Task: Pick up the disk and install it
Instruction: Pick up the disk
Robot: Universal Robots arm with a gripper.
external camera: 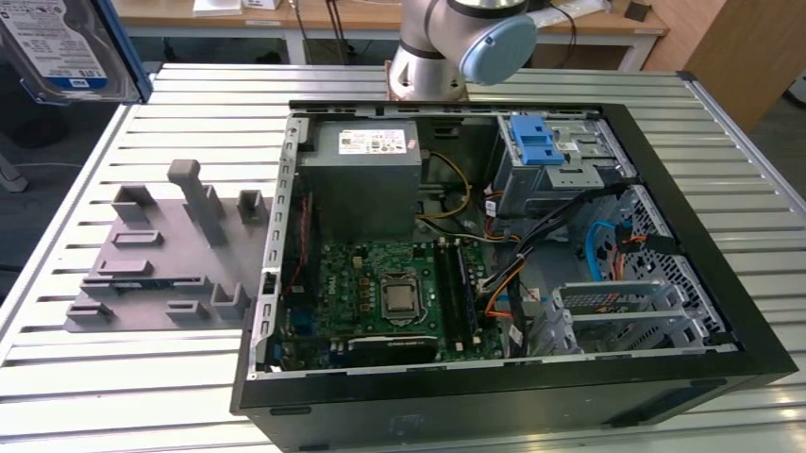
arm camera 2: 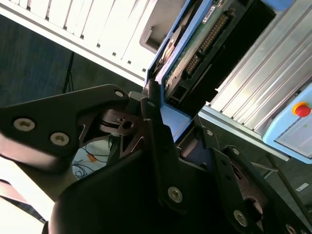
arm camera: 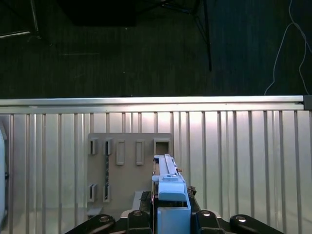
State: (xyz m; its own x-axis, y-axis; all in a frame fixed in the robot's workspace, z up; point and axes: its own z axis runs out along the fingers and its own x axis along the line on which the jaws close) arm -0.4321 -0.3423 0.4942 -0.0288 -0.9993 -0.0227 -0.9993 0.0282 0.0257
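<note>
The disk (external camera: 63, 47) hangs high above the table's far left corner in the exterior view, label side showing, with a blue rail along its edge. In the second wrist view its green circuit board and blue rail (arm camera 2: 195, 48) rise from between the black fingers (arm camera 2: 156, 126) of my gripper (arm camera 2: 168, 129). In the first wrist view the disk (arm camera: 168, 178) stands edge-on above the grey holder plate (arm camera: 129, 161), gripped at its lower end by my gripper (arm camera: 170, 214). The gripper is shut on the disk.
An open computer case (external camera: 504, 255) lies on the slatted metal table (external camera: 705, 189), with a drive cage and blue latch (external camera: 548, 151) at its far right. The grey holder plate (external camera: 164, 255) lies left of the case. The arm's base (external camera: 435, 57) stands behind.
</note>
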